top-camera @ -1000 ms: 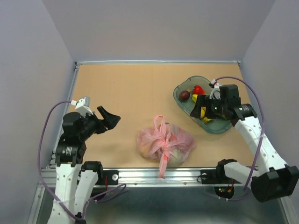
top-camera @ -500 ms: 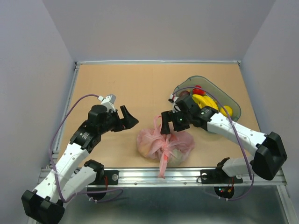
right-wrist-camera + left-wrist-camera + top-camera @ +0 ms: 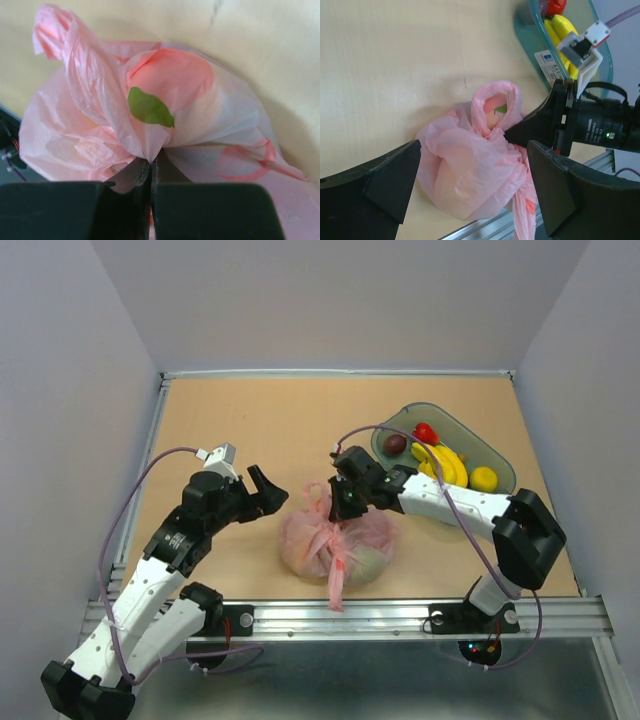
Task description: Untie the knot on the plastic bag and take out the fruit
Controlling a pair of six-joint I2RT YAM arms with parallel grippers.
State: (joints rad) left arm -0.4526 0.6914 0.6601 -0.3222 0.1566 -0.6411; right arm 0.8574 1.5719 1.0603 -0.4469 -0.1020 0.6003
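Plastic bag [image 3: 305, 540] near tray [image 3: 466, 432] of bananas [image 3: 441, 462]

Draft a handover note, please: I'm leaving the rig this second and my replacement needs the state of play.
Right end effector: shut, pinching a fold of the plastic bag close to the knot.
Left end effector: open, just left of the bag, touching nothing.
The bag lies between the two end effectors; fruit shows through the film, inside.
Done: a grip taken on the bag, nothing more.
Left: untie the knot, which is tied, then take out the fruit.
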